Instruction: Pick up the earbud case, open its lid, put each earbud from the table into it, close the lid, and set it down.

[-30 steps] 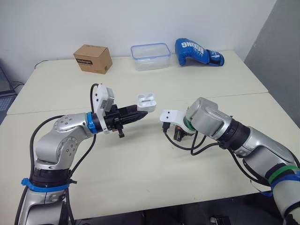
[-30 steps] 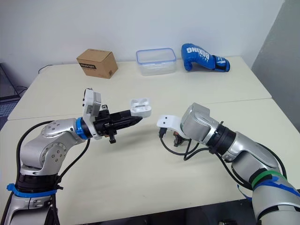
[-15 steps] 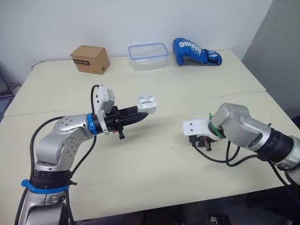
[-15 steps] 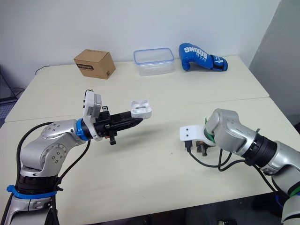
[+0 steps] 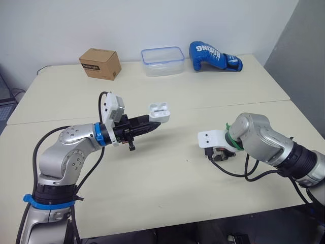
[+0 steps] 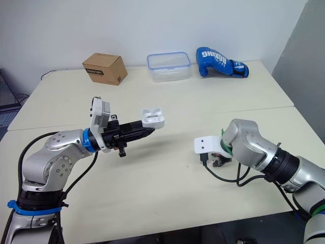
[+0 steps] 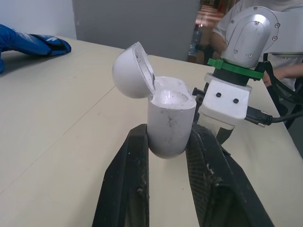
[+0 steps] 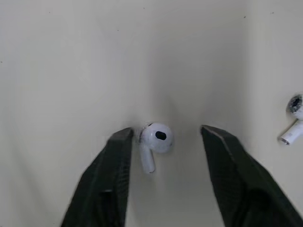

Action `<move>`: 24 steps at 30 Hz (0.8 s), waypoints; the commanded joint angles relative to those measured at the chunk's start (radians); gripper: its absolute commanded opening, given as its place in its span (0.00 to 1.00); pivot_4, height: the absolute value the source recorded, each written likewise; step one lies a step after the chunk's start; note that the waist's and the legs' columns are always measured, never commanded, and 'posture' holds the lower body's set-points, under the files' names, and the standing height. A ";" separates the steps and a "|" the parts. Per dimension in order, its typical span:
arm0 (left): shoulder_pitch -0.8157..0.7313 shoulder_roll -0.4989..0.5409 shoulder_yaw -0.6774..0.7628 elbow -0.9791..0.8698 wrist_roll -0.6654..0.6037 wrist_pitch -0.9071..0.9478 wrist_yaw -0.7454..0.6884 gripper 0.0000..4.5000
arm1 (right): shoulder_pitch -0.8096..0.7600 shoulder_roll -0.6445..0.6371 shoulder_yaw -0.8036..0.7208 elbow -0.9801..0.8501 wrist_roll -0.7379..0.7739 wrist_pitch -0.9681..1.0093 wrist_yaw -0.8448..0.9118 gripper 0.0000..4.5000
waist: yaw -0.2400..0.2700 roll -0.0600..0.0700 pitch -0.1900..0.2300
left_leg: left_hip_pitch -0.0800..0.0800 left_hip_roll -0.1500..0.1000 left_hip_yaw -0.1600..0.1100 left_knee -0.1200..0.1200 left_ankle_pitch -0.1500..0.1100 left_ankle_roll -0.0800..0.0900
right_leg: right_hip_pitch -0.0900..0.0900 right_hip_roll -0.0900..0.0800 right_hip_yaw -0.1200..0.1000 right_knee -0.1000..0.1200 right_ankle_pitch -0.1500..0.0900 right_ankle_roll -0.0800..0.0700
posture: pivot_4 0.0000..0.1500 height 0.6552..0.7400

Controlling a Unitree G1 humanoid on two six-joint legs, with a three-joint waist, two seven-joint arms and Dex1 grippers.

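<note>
Jaws of the left gripper (image 7: 168,135) are clenched on the body of the small white plastic earbud case (image 7: 166,120), holding it upright above the pale table (image 5: 167,178) with its rounded lid (image 7: 132,71) tipped back, presumably so the sockets face up for loading; both look empty. Spread wide, the right gripper (image 8: 165,135) straddles one white earbud (image 8: 155,140) on the table, placed for a pinch, with a second white earbud (image 8: 293,116) lying nearby. At the table's far edge, the clear plastic tub with a blue rim (image 5: 162,61) appears to hold nothing.

Probably a lab: pale tables (image 5: 203,96), white wall (image 5: 152,20).
</note>
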 commanded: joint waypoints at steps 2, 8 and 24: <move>-0.018 0.006 0.011 -0.021 -0.002 -0.027 0.000 0.16 | 0.019 -0.016 -0.027 -0.032 -0.015 -0.026 0.037 0.56 | 0.000 0.000 0.000 | 0.000 0.000 0.000 0.000 0.000 0.000 | 0.000 0.000 0.000 0.000 0.000 0.000 | 1.00 1.00; -0.023 0.003 0.009 -0.018 0.001 -0.029 0.000 0.16 | 0.040 -0.025 -0.037 -0.054 -0.040 -0.057 0.064 0.56 | 0.001 0.000 0.000 | 0.000 0.000 0.000 0.000 0.000 0.000 | 0.000 0.000 0.000 0.000 0.000 0.000 | 1.00 1.00; -0.021 0.005 0.012 -0.022 0.003 -0.030 0.001 0.16 | 0.060 0.009 -0.058 -0.005 -0.111 -0.091 0.077 0.43 | 0.001 0.000 0.000 | 0.000 0.000 0.000 0.001 0.000 0.000 | 0.001 0.000 0.000 0.001 0.000 0.000 | 1.00 1.00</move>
